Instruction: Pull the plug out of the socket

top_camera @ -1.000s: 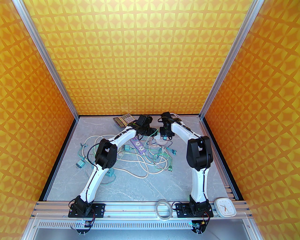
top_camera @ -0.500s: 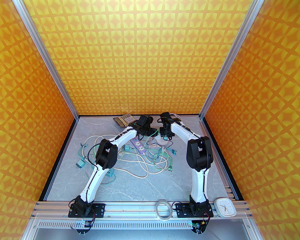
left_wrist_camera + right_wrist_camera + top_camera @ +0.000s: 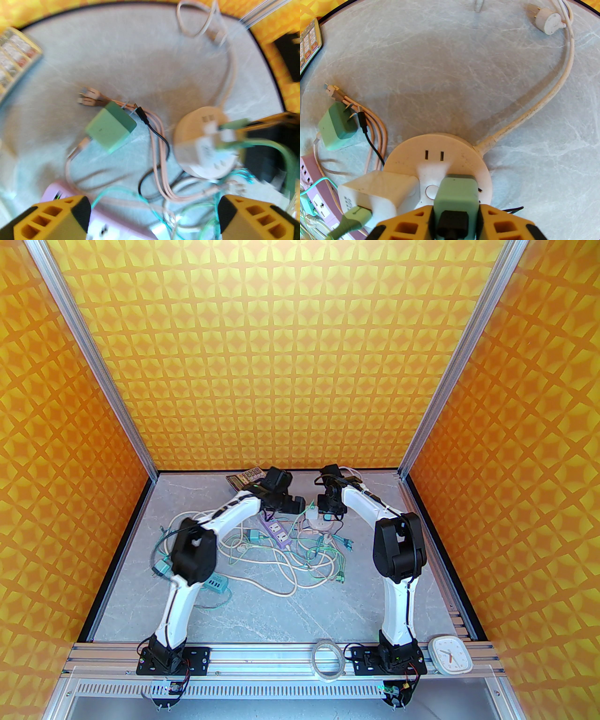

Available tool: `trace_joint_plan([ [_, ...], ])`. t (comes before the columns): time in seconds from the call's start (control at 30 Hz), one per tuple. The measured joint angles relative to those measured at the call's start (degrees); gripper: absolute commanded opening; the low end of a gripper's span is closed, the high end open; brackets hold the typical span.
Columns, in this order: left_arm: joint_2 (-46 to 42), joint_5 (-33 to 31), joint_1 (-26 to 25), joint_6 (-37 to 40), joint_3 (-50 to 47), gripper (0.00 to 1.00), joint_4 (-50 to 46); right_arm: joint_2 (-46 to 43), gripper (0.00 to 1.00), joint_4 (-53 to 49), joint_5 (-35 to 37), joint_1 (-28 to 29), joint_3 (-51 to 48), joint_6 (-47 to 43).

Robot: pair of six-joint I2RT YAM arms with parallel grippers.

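Two yellow fingers [image 3: 410,222] of the right gripper [image 3: 455,211] are pressed against the flat sides of the green plug [image 3: 455,189], pinching it; the plug stands on the face of the round socket [image 3: 452,145], at about 6 o'clock from the pair of empty slots, and looks fully seated. In the right wrist view a white adapter [image 3: 377,189] sits in the socket at 8 o'clock with a green lead running off it; a loose green charger [image 3: 335,131] lies on the tabletop [image 3: 440,70] at 9 o'clock, apart from the socket; the socket's own cream cable [image 3: 534,110] leaves at 2 o'clock. The left gripper [image 3: 152,218] hangs over the tangle just beside the socket, jaws spread with nothing between them; its wrist view is blurred, so finer detail there is uncertain.

The step in hand appears to be the pull itself. The grip looks square and low on the plug body, which is good; the draw should run straight along the prongs, away from the socket face, with no twist or sideways lean, or the prongs may bind. The socket is probably light and is not fixed down, so it may well rise with the plug; the free left gripper could press on the bare rim around 12 o'clock, clear of the white adapter. A slow, steady start is safer than a jerk; the plug's smooth sides could slip from the pinch, and the cables crowding 7 o'clock could snag.
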Motion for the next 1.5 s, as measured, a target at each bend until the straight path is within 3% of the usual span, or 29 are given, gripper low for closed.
trace_joint_plan([
  [0.13,-9.8,-2.7,-1.7,-1.3,-9.6,0.78,7.3,0.0,0.33,0.0,-0.9,-0.3,0.0,0.5],
  [0.2,-13.7,-4.6,-3.8,-1.9,-15.1,0.63,11.7,0.0,0.33,0.0,-1.1,-0.3,0.0,0.7],
  [0.23,-15.6,-5.8,-5.4,-2.3,-18.7,0.60,14.5,0.0,0.33,0.0,-1.3,-0.3,0.0,0.7],
  [0.33,-18.4,-7.8,-10.2,-3.5,-27.5,0.37,21.7,0.0,0.33,0.0,-1.4,-0.3,0.0,1.1],
  [0.4,-18.1,-8.4,-13.2,-4.3,-31.4,0.06,25.6,0.0,0.33,0.0,-1.5,-0.3,0.0,1.1],
  [0.43,-17.3,-8.6,-14.6,-4.8,-32.5,0.00,27.1,0.0,0.33,0.0,-1.5,-0.3,0.0,1.1],
  [0.7,-6.5,-9.3,-17.5,-11.5,-31.9,0.00,38.8,0.0,0.32,0.2,-1.5,-0.3,-0.2,1.4],
  [1.13,7.0,-9.5,-13.3,-34.8,-24.0,0.00,50.7,-0.9,0.32,1.9,-1.7,-0.4,-1.9,2.1],
  [1.5,12.0,-8.8,-10.7,-47.7,-18.6,0.00,53.0,-1.0,0.32,2.5,-2.0,-0.5,-2.3,2.2],
])
